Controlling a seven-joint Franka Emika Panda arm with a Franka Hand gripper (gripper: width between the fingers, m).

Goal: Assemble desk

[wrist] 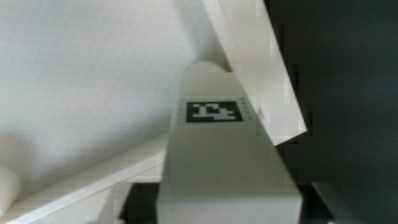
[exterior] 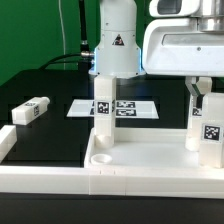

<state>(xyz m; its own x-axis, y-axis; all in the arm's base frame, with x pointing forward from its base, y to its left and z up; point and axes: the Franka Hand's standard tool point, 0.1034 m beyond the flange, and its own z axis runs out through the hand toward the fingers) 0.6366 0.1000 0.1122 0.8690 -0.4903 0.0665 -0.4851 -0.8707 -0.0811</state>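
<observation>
Four legs are showing in the exterior view. The claw (exterior: pixel 200 95) is clamping the held leg (exterior: pixel 208 135) near its top. The wrist view is showing dark pads (wrist: pixel 134 205) pressing on both flanks of that leg. It is standing upright at the 3 o'clock end of the tray (exterior: pixel 150 160), seemingly in or at a corner socket. How deep it is sitting cannot be told.

The mid leg (exterior: pixel 103 118) is standing upright at the tray's 10 o'clock corner, with no grip on it. The loose leg (exterior: pixel 30 110) is lying flat on the tabletop (exterior: pixel 50 95), well apart, at 9 o'clock in the exterior view.

Risks, as judgement:
- If the held leg is being turned or pressed off-axis, it may be binding or cross-seating in its socket.
- The tray is looking light and is lying unclamped, so a sideways load from the claw could be sliding it or lifting its 3 o'clock end.
- If the tray shifts, the mid leg could be tipping, should it be only partly seated.
- Letting go before the leg is home could be leaving it leaning.

The surface is matte black and is giving strong contrast with the white parts. The marker board (exterior: pixel 140 108) is lying flat behind the tray at 12 o'clock. The rail (exterior: pixel 10 148) is bordering the tabletop at 8 o'clock. The arm base (exterior: pixel 115 40) is standing behind the marker board, against a green backdrop (exterior: pixel 40 30).
</observation>
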